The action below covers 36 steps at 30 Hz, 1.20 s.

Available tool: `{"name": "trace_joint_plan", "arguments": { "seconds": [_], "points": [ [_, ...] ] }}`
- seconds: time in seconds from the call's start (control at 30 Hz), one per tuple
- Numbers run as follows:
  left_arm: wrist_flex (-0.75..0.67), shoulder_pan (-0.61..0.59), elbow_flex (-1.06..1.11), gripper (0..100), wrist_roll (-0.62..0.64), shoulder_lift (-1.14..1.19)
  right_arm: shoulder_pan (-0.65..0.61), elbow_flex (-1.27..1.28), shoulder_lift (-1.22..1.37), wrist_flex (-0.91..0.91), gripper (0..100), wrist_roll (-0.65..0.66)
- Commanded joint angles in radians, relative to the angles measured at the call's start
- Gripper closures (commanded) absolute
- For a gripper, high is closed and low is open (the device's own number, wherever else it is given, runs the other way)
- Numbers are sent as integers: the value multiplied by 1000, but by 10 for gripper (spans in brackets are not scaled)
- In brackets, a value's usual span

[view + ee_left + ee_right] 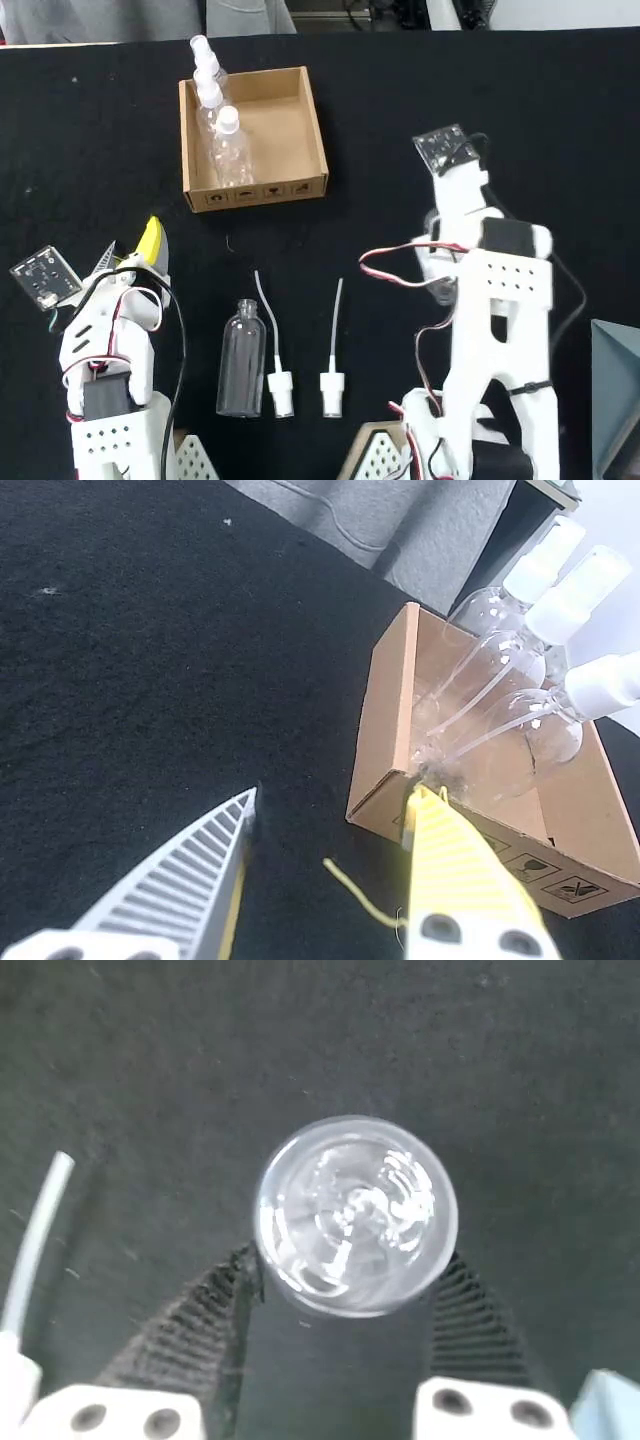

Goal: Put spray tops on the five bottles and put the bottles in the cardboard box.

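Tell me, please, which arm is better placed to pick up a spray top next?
Left, I'd say. The left gripper is open and empty, whereas the right gripper is shut on a bottle, so cannot take a spray top.

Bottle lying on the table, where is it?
In the high view, the bottle lies right beside a loose spray top, between it and the left arm.

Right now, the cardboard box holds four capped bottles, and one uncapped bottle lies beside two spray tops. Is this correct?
No. The high view shows three capped bottles in the cardboard box, not four. The uncapped bottle lies beside two spray tops.
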Motion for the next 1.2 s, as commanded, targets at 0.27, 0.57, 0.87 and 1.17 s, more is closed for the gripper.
{"name": "trace_joint_plan", "arguments": {
  "seconds": [0.27,0.57,0.87,1.17],
  "points": [
    [2,-5,24,776,-6,-9,-140,-94,-47,-55,804,-750],
    [2,-5,24,776,-6,-9,-160,-16,-47,-238,804,-1120],
    [2,-5,24,776,-6,-9,-222,240,-47,-566,802,-1310],
    [2,-5,24,776,-6,-9,-210,265,-47,-559,799,-1272]
  ]
}}
